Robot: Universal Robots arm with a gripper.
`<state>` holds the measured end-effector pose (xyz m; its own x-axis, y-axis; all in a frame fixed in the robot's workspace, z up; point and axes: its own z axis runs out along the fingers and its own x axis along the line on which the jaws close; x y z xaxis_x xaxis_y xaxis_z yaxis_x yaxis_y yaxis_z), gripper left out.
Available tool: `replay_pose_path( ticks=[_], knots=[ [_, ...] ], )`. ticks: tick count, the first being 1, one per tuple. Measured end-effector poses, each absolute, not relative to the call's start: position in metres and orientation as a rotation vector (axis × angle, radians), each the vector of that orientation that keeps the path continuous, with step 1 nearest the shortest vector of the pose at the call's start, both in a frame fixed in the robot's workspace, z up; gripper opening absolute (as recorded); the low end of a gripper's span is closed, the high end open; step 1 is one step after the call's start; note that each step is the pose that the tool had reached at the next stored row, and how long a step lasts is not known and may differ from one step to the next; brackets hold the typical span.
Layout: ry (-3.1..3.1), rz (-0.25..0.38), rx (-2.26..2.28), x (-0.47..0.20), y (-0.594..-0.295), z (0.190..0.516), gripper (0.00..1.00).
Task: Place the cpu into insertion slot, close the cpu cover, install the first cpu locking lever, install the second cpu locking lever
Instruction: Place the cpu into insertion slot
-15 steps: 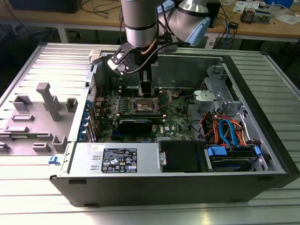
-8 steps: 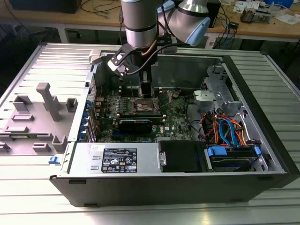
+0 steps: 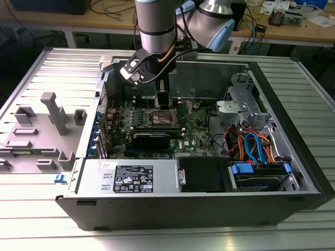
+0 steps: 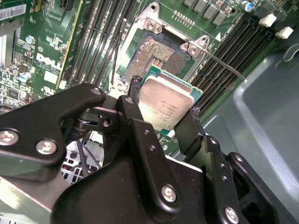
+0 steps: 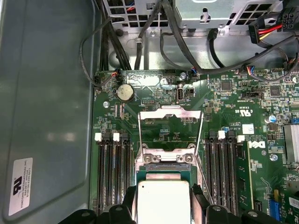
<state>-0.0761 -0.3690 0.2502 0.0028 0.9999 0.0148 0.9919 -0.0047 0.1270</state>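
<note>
open desktop computer case (image 3: 199, 209) lying on its side on a slatted metal bench (image 3: 157, 241), seen from my remote station. the robot arm (image 3: 157, 26) reaches down from the far side into the case's middle. a green motherboard (image 3: 196, 128) covers the case floor towards the exterior view's left, and drive cages with orange and blue cables sit towards its right.

long black memory slots (image 5: 114, 172) flank the socket area on both sides. the cpu cover (image 5: 171, 112), a thin silver frame with a big window, stands swung open on the right side of the socket, out of the chip's way.

the insertion slot (image 4: 159, 53) lies bare, its dull golden contact field showing. the tool (image 4: 164, 99) is clamped on the cpu (image 4: 166, 100), one black finger on each of two opposite edges, silver top facing the cameras. the chip hangs just above the socket, overlapping its far edge, not seated. i cannot tell how much gap is left.

a thin wire locking lever (image 4: 224, 64) juts out from the socket corner, released and clear of the opening.

as i judge it, doing this step well means holding the chip flat, squaring its edges to the socket rim, and centring it over the contact field before any descent. a tilted or offset entry could scrape the fine contacts. the grip should stay light on the edges, so the chip settles by its own fit and is not pressed in.
</note>
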Motion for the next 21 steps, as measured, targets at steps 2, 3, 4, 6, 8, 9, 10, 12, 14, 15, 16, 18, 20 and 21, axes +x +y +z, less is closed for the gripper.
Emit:
replay_pose_path(
  ticks=[2, 3, 4, 6, 8, 9, 10, 12, 14, 15, 16, 18, 20, 21],
  knots=[
    [2.158, 0.154, 2.166, -0.076, -0.369, 0.245, 0.55],
    [2.158, 0.154, 2.166, -0.076, -0.369, 0.243, 0.55],
    [2.158, 0.154, 2.166, -0.076, -0.369, 0.241, 0.55],
    [2.158, 0.154, 2.166, -0.076, -0.369, 0.235, 0.55],
    [2.158, 0.154, 2.166, -0.076, -0.369, 0.230, 0.55],
    [2.158, 0.154, 2.166, -0.076, -0.369, 0.228, 0.55],
    [2.158, 0.154, 2.166, -0.076, -0.369, 0.227, 0.55],
    [2.159, 0.153, 2.167, -0.076, -0.369, 0.223, 0.55],
    [2.159, 0.153, 2.167, -0.076, -0.369, 0.219, 0.55],
    [2.159, 0.152, 2.167, -0.076, -0.369, 0.217, 0.55],
    [2.159, 0.152, 2.167, -0.076, -0.369, 0.215, 0.55],
    [2.160, 0.151, 2.168, -0.076, -0.369, 0.212, 0.55],
    [2.160, 0.149, 2.168, -0.076, -0.369, 0.209, 0.55],
    [2.160, 0.148, 2.167, -0.076, -0.369, 0.209, 0.55]
  ],
)
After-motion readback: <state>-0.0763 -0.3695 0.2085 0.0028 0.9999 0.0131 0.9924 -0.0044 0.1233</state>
